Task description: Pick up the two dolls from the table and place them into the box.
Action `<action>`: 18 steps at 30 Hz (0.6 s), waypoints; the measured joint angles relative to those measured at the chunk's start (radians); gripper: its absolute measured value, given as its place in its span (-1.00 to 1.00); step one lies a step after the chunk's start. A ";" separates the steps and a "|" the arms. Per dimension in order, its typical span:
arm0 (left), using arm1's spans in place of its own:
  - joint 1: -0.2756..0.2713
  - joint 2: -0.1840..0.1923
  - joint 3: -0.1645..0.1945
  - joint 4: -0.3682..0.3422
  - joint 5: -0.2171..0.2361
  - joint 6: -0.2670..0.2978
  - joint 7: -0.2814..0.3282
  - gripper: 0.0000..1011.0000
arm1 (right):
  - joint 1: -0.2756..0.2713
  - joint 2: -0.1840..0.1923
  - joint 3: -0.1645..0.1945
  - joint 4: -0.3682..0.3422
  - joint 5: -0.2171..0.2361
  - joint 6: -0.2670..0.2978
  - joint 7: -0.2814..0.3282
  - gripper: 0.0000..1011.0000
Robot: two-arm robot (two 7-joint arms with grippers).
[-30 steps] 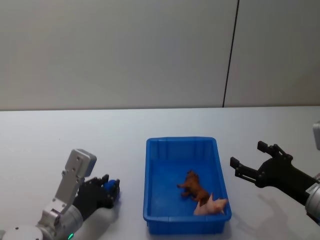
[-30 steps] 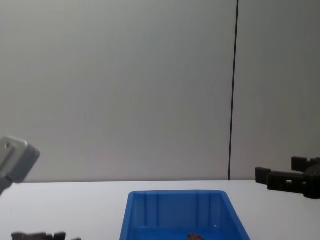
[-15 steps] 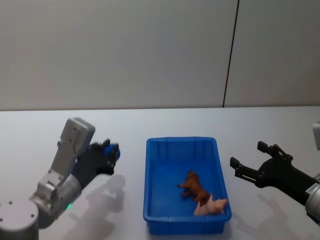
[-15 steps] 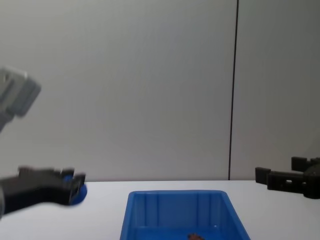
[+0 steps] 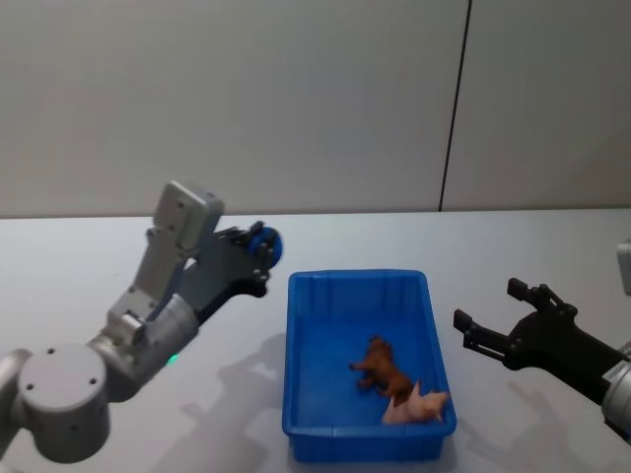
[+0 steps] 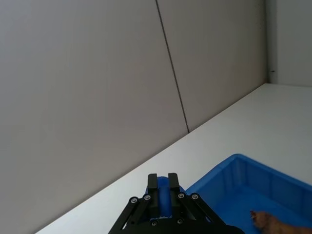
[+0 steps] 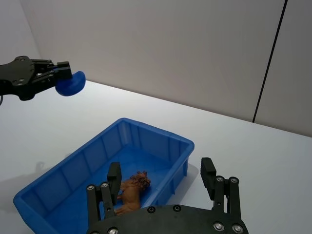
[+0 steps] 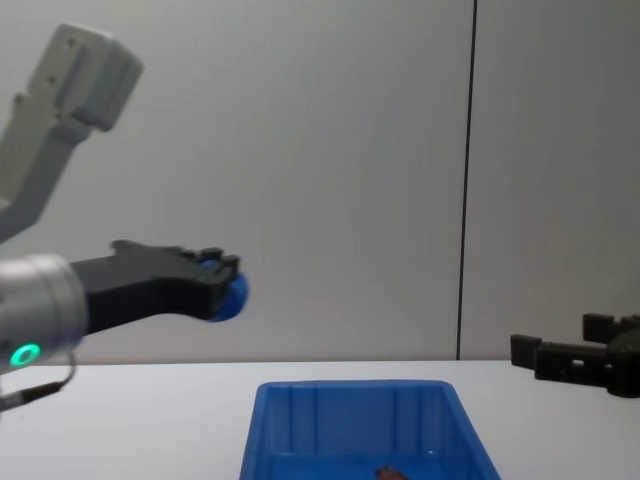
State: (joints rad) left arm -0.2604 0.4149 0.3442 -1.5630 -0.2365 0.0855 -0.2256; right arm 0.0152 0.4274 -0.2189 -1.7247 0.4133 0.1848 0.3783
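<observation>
Aloft, left gripper (image 8: pixel 222 285) pinching rounded blue doll (image 5: pixel 265 242); right gripper (image 5: pixel 490 326) splayed beside ribbed box (image 5: pixel 296 396)

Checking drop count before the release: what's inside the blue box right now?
Inside the box lie a reddish-brown doll and a pale pink doll, touching at the near right corner. The left gripper holds the blue doll raised beside the box's far left corner.

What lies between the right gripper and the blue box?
Only bare white table, seen in the head view between the right gripper and the box.
</observation>
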 joint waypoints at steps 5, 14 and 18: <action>-0.022 -0.030 0.017 0.020 0.006 -0.009 -0.027 -0.77 | 0.000 0.000 0.000 0.000 0.000 0.000 0.000 0.98; -0.044 -0.077 0.046 0.068 0.008 -0.019 -0.059 -0.69 | 0.000 0.000 0.000 0.000 0.000 0.000 0.000 0.98; -0.046 -0.089 0.056 0.086 0.007 -0.020 -0.066 -0.48 | 0.000 0.000 0.000 0.000 0.000 0.000 0.000 0.98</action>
State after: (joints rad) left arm -0.3067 0.3263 0.4006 -1.4767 -0.2298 0.0660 -0.2921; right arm 0.0152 0.4274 -0.2190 -1.7247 0.4133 0.1847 0.3783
